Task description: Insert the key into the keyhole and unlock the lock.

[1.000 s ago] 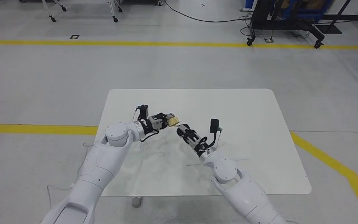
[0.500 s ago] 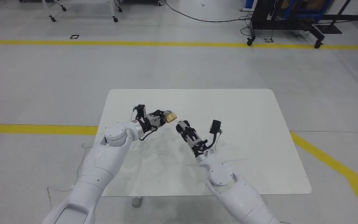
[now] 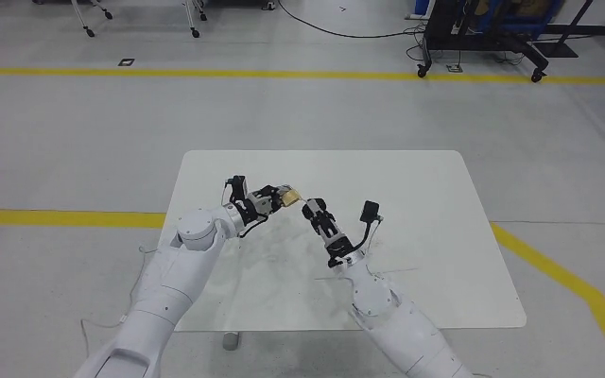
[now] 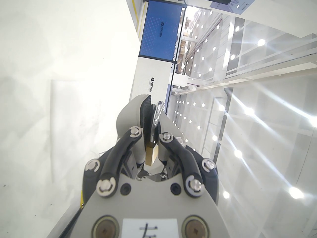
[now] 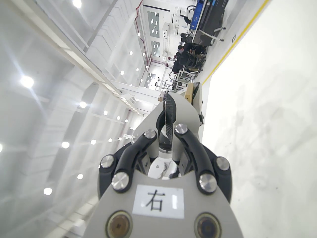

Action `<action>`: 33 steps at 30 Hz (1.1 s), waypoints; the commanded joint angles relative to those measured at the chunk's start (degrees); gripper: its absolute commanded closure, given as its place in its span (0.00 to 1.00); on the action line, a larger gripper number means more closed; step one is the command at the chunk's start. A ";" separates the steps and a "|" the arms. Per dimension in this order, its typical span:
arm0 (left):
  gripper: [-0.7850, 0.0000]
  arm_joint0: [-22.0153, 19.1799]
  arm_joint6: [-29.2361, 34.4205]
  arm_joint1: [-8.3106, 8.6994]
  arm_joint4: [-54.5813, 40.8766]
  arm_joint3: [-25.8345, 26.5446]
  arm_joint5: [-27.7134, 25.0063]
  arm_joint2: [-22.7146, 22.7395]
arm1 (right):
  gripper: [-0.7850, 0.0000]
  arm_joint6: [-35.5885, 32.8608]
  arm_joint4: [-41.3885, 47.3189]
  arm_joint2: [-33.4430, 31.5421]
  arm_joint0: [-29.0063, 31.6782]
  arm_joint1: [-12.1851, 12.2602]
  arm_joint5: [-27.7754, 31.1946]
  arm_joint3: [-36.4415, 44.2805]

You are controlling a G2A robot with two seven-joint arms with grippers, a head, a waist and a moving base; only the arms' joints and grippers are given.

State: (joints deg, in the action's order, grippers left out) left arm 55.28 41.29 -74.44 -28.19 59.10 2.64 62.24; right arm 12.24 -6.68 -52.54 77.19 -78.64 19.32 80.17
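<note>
lock: brass lock [image 3: 291, 197] held off the worktop [image 3: 425, 180], about 10 o'clock from its centre
left tool: left tool [image 4: 154, 118] clamped on the lock; brass body and steel shackle show between its fingers
right tool: right tool [image 5: 168, 108] closed on a thin metal piece, probably the key [image 5: 161, 121]; sits at 4 o'clock of the lock, just beside it
why: probably one arm fixes the lock in mid-air so the other can line the key up with it; keyhole itself too small to tell
labels: white sticker [image 5: 158, 201] with one printed character on each tool housing; blue panel [image 4: 161, 34] carries print
</note>
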 commanded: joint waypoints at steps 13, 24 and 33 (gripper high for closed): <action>1.00 0.20 1.60 -0.07 -0.90 0.40 2.06 0.12 | 1.00 13.70 -27.82 4.64 -3.09 -1.72 -1.84 -7.41; 1.00 0.10 1.75 -0.10 -0.64 0.36 2.69 0.20 | 1.00 21.14 -36.53 4.06 -4.13 -2.61 -6.18 -11.11; 1.00 0.15 1.43 -0.11 0.39 0.41 2.52 0.06 | 1.00 20.07 -36.99 3.59 -4.88 -3.40 -7.50 -13.66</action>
State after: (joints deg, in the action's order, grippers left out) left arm 55.44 42.70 -74.55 -27.78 59.52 5.18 62.28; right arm 32.92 -43.59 -48.97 72.46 -81.97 12.09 66.80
